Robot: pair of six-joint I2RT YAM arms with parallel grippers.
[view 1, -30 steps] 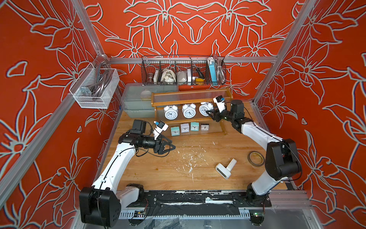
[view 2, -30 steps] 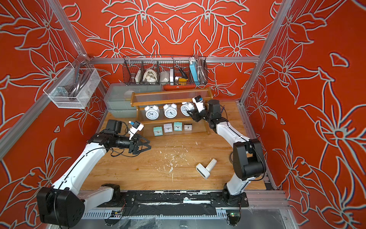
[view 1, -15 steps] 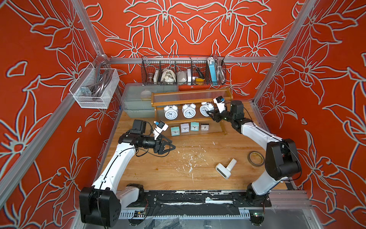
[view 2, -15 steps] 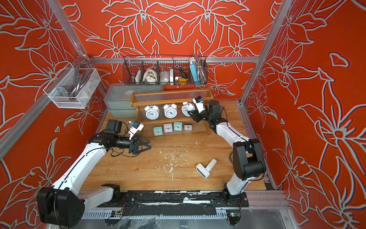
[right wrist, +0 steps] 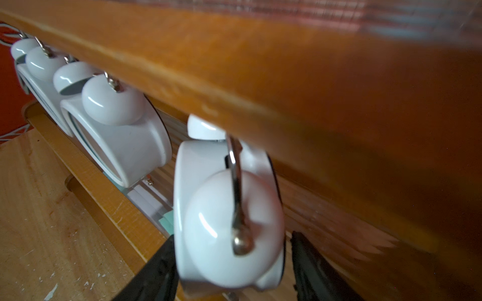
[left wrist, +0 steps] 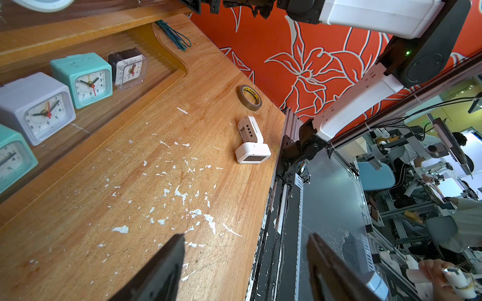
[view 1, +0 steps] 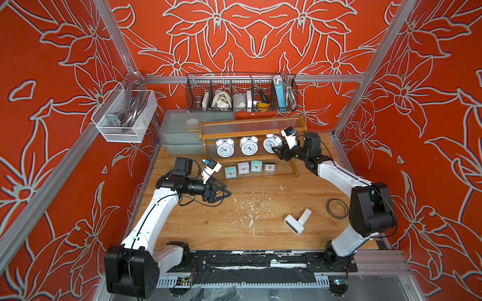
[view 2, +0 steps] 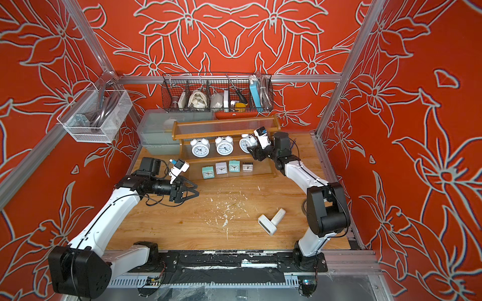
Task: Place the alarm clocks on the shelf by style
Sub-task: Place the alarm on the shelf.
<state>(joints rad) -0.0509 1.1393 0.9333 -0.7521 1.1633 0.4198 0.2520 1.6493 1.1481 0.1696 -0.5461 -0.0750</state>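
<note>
The shelf (view 1: 251, 127) stands at the back of the table. Three white twin-bell alarm clocks sit on its middle tier; my right gripper (view 1: 277, 152) is open around the rightmost one (view 1: 270, 144). In the right wrist view that clock (right wrist: 208, 208) stands between the fingers, with a gap beside one finger (right wrist: 307, 260). Four small square clocks line the lowest tier, from a teal one (view 1: 230, 172) to a dark-faced one (view 1: 269, 166). Two white digital clocks (view 1: 294, 224) (view 1: 305, 215) lie touching on the table. My left gripper (view 1: 225, 192) hovers open and empty over the table's left part.
A brown tape roll (view 1: 337, 207) lies by the right arm's base link. Translucent grey bins (view 1: 180, 130) stand left of the shelf. A black wire basket (view 1: 241, 93) hangs on the back wall and a white mesh basket (view 1: 125, 117) on the left wall. White flecks dot the wood.
My right gripper's jaws have spread apart around the rightmost twin-bell clock, which stays on the middle tier. The left arm has not moved.
</note>
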